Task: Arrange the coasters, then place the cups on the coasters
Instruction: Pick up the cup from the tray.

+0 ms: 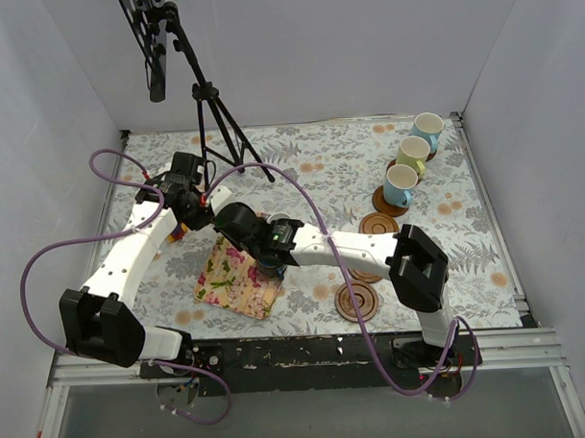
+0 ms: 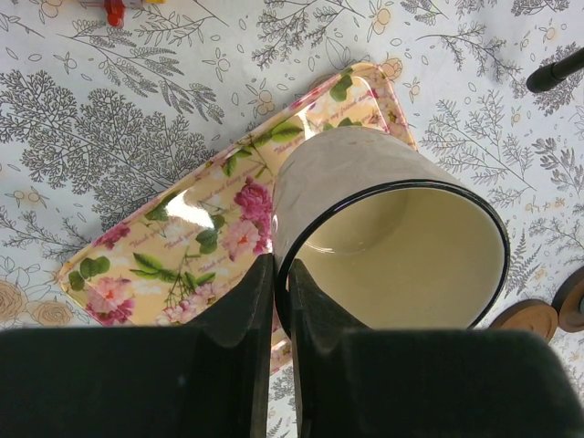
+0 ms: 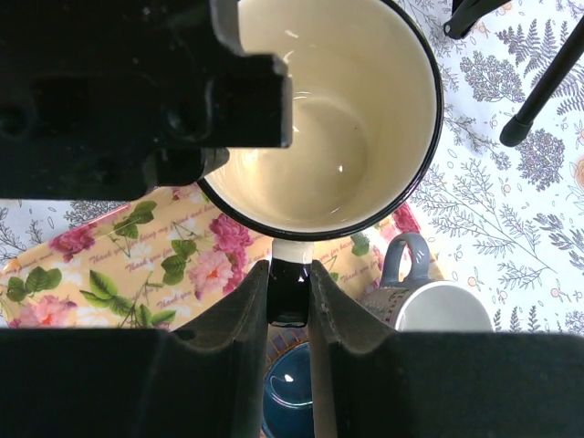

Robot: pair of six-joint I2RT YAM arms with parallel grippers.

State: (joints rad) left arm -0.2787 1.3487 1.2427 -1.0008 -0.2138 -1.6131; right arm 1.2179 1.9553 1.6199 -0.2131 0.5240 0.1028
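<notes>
A cream cup (image 3: 328,137) with a black rim hangs tilted over the floral mat (image 2: 182,246), held from two sides. My left gripper (image 2: 281,266) is shut on the wall of this cream cup (image 2: 401,255), one finger inside and one outside. My right gripper (image 3: 290,271) is shut on its dark handle (image 3: 290,297). Under the right gripper stand a grey-white cup (image 3: 443,306) and a dark navy cup (image 3: 294,392). At the back right a light blue cup (image 1: 400,184), a yellow-green cup (image 1: 411,154) and another light blue cup (image 1: 428,130) sit in a row. Bare coasters (image 1: 378,225) (image 1: 357,300) lie nearby.
A black tripod (image 1: 217,116) stands at the back, its legs spread towards the mat. White walls close in the table on three sides. A third coaster (image 1: 366,272) is partly hidden under my right arm. A small red item (image 2: 114,11) lies beyond the mat.
</notes>
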